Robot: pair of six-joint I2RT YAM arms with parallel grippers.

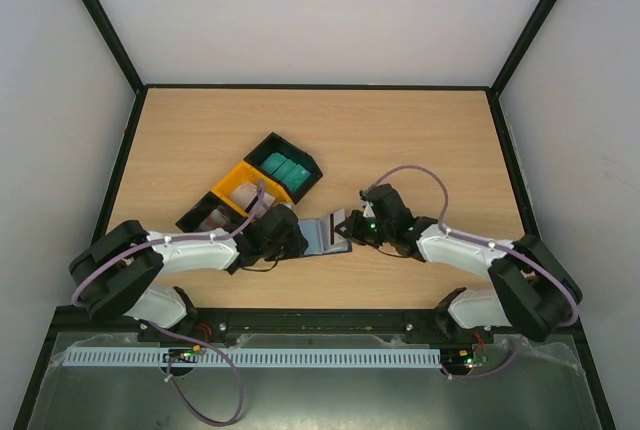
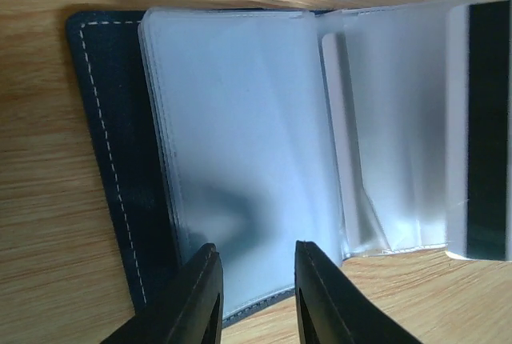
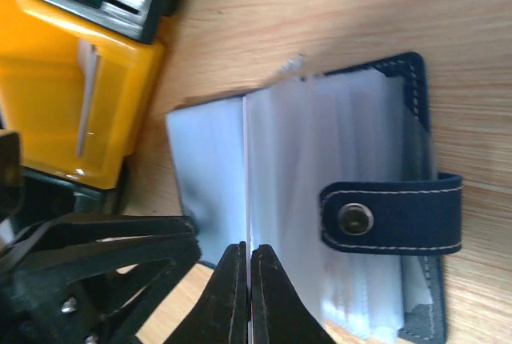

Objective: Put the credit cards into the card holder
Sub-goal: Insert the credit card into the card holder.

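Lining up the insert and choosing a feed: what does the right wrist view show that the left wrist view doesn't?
Right wrist only: the snap tab, the yellow tray compartment, and the right gripper shut on a thin white sheet, card or sleeve unclear. Left wrist only: a black-banded white piece at the right edge. Both: the left gripper with jaws apart above the sleeves, and the card holder lying open on the wooden table.
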